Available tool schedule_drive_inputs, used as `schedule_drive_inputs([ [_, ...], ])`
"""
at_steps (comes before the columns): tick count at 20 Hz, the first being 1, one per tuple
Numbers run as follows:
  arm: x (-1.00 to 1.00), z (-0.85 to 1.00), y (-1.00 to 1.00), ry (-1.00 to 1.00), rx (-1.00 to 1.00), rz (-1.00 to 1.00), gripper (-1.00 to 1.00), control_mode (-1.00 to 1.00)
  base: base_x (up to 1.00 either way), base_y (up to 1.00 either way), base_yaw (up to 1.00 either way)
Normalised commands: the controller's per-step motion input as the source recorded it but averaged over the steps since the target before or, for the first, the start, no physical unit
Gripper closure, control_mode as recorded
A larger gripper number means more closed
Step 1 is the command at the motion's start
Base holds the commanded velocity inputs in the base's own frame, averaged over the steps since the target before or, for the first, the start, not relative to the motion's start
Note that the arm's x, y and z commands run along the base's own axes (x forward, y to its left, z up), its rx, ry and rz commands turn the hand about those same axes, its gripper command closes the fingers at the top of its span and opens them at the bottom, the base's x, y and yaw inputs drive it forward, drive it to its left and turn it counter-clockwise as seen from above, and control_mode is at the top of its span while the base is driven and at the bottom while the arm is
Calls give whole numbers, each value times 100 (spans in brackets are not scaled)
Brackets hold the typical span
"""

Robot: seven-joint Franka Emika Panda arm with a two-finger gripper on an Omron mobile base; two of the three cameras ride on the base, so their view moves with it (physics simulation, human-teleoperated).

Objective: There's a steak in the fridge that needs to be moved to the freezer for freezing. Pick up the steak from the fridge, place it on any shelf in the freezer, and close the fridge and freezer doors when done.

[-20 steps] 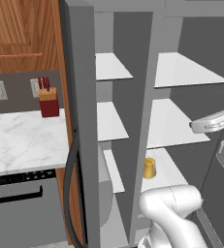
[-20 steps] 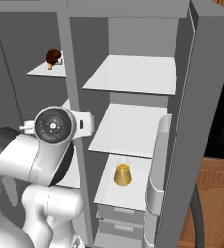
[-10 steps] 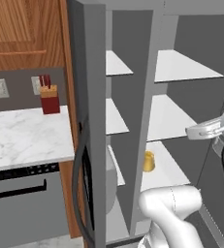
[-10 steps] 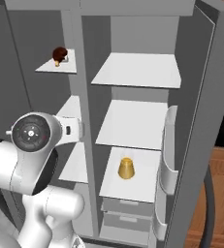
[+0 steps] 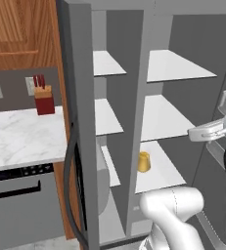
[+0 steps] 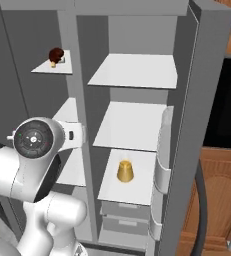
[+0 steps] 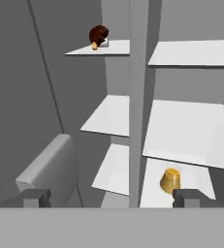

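**Steak on the top freezer shelf, both doors open**

Steak (image 6: 56, 55) is seen on the top shelf of the freezer (image 6: 57, 116), the narrow compartment, at 11 o'clock in the right base view and at 12 o'clock in the hand view (image 7: 98, 36). The fridge (image 6: 132, 125), the wider compartment, is shown with broad white shelves and grey drawers (image 6: 119, 215) at the bottom. A yellow cup-shaped thing (image 6: 125, 171) is set on the lowest fridge shelf. Both doors are held open. The fingers (image 7: 111, 198) are spread wide, nothing is held between them, and they are kept well apart from the steak. A red knife block (image 5: 44, 100) is stood on the marble countertop (image 5: 21, 139) at 9 o'clock in the left base view.
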Motion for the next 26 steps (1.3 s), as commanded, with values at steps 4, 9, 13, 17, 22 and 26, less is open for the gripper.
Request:
schedule_drive_inputs([
  [4, 0, 0, 0, 0, 0, 0, -100, 100, -45, 20, 0],
  [9, 0, 0, 0, 0, 0, 0, -100, 100, -38, 20, 0],
  [13, 0, 0, 0, 0, 0, 0, -100, 100, -38, -27, 0],
  [17, 0, 0, 0, 0, 0, 0, -100, 100, -30, -24, 0],
  [22, 0, 0, 0, 0, 0, 0, -100, 100, -15, -12, 0],
  [26, 0, 0, 0, 0, 0, 0, -100, 100, -6, -35, 0],
])
